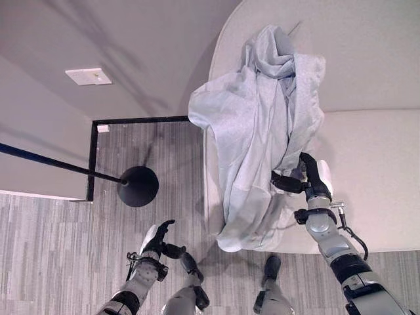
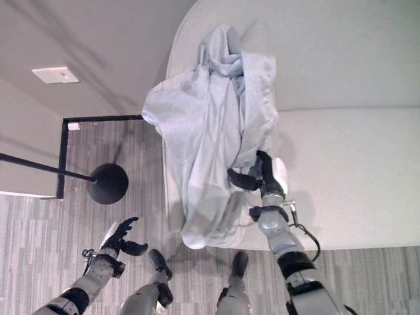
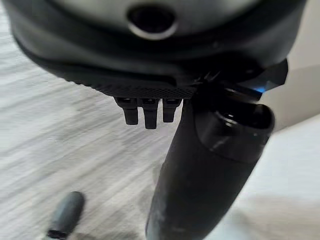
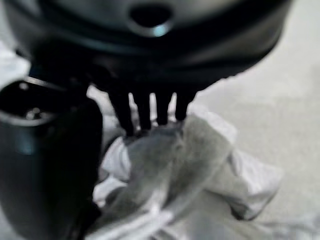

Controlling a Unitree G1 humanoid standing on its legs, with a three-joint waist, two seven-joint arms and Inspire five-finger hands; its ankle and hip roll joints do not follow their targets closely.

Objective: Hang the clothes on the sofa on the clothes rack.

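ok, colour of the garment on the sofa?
Pale grey hoodie, plain, no pattern. Clearest in the left eye view.

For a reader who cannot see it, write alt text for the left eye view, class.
A pale grey hoodie lies draped over the seat and backrest of a light sofa, and the robot's right hand rests against its lower part, fingers reaching into the cloth. The left hand hangs low over the striped floor, near the clothes rack's round black base.
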